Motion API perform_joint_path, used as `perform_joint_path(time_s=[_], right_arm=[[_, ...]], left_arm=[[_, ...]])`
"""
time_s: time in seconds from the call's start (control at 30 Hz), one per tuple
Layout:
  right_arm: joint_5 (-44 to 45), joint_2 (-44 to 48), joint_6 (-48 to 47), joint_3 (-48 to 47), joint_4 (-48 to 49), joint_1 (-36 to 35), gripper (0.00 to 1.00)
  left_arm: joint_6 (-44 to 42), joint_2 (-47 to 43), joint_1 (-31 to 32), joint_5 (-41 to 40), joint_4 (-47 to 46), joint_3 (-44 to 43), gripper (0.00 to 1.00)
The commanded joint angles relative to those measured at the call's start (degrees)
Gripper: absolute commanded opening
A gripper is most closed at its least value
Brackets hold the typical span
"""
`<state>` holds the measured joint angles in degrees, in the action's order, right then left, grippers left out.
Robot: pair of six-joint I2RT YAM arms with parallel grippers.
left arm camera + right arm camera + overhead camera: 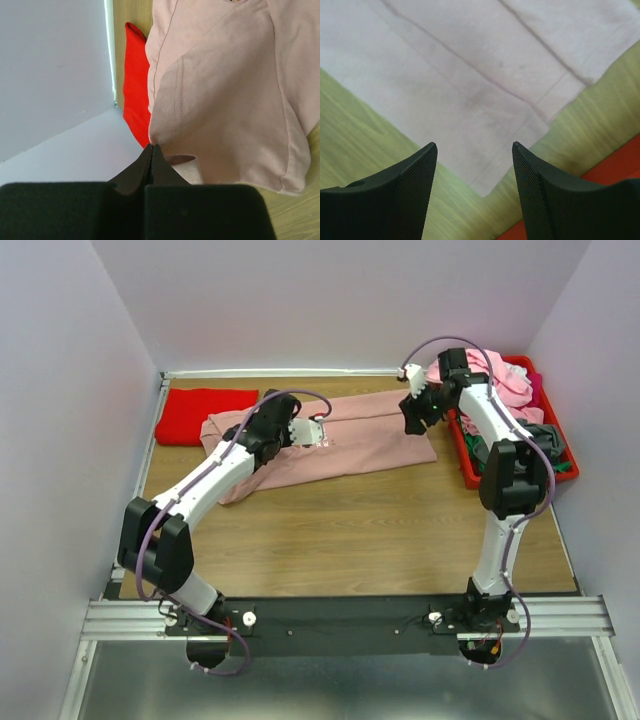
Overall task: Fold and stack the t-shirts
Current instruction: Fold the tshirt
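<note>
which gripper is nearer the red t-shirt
Left. The left gripper is at the edge of the dusty-pink fabric t-shirt beside the bright red t-shirt; the right gripper is over the pink one's opposite end.

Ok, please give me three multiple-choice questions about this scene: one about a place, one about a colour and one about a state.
1. Where on the table does the bright red t-shirt lie?
A. far left corner
B. near edge, between the arm bases
C. far right corner

2. What colour is the t-shirt spread out mid-table?
A. grey
B. blue
C. dusty pink

3. How do the right fingers stand?
A. shut on fabric
B. open, holding nothing
C. shut, empty

Answers:
1 A: the top view shows it folded in that corner.
2 C: the dusty-pink t-shirt lies spread there.
3 B: the right wrist view shows a wide gap between them, with the shirt's corner below.
</note>
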<state>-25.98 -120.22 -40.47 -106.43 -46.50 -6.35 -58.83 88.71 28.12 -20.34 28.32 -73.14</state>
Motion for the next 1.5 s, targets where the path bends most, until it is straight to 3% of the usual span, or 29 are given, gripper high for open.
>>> perform_joint_path(time_s=[0.0, 0.6, 1.47], right_arm=[[-4.0, 3.4, 0.8, 4.1, 2.2, -0.3, 0.69], [-9.7, 9.0, 1.4, 14.3, 5.2, -0.2, 0.68], [-10.5, 10.1, 1.0, 17.2, 6.3, -0.3, 0.68]], left_arm=[[-2.5, 1.6, -0.4, -4.0, -2.1, -2.1, 0.0], [-8.7, 7.5, -1.0, -6.9, -8.6, -5.0, 0.0], [-12.2, 13.6, -1.0, -10.5, -16.9, -6.6, 0.0]])
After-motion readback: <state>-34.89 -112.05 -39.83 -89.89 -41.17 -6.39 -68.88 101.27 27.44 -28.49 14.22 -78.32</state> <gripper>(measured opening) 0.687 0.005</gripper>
